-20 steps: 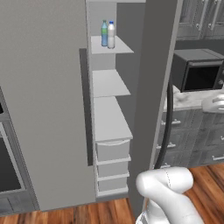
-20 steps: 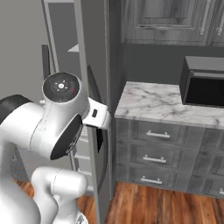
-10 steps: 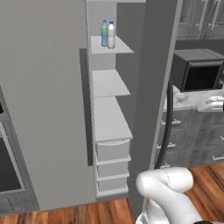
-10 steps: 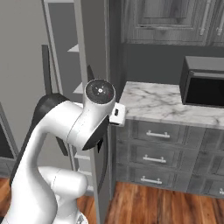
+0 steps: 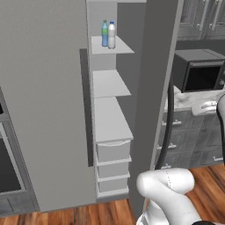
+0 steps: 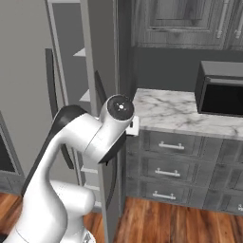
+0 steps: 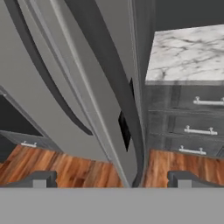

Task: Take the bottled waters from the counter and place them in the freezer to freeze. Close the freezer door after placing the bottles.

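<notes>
While the freezer door point(image 5: 158, 83) stands open, its edge faces the hand.
Bottles: both bottled waters point(image 5: 108, 34) stand upright, touching, on the top freezer point(image 5: 110, 83) shelf.
Surroundings: microwave point(image 6: 220, 95) on the counter point(image 6: 175, 111); drawers point(image 6: 167, 161) below.
Hidden: door handle point(image 7: 111, 83) partly cut off in hand view.
Arm: elbow raised beside the door edge.
Gripper point(image 7: 111, 178): fingers spread wide, grasping nothing.

The open freezer door point(image 5: 160, 88) hides, it seems, a small part of the counter point(image 5: 186, 100).
</notes>
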Tool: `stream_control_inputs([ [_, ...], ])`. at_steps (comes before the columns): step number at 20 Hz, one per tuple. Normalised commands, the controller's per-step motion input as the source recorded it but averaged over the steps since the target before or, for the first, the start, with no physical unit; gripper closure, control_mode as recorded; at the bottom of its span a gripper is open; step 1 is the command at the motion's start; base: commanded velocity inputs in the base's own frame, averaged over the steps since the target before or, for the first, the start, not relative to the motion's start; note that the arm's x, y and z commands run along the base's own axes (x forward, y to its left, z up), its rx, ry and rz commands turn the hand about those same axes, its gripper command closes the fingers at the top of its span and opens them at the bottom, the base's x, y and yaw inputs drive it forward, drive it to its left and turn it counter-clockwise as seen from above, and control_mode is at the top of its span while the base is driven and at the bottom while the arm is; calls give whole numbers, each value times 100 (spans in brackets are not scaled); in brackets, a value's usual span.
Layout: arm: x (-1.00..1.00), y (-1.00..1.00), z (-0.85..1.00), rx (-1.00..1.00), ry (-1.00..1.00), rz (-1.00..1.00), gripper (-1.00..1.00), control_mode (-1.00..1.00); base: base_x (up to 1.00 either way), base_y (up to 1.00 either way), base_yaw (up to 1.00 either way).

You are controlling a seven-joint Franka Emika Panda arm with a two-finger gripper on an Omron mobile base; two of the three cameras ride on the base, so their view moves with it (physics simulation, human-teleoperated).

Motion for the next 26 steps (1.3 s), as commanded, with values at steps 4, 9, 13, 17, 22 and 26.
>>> stream_control_inputs([
  [4, 50, 0, -34, 0, 0, 3, -100, -100, 0, 0, 0],
  [9, 59, 0, -30, 0, 0, 1, -100, -100, 0, 0, 0],
  [13, 50, 2, -29, 0, 0, 2, -100, -100, 0, 0, 0],
  [17, 44, 12, -26, 0, -1, 8, -100, -100, 0, 0, 0],
  [22, 37, 20, -27, 0, 0, 9, -100, -100, 0, 0, 0],
  [26, 31, 26, -25, 0, 0, 7, -100, -100, 0, 0, 0],
])
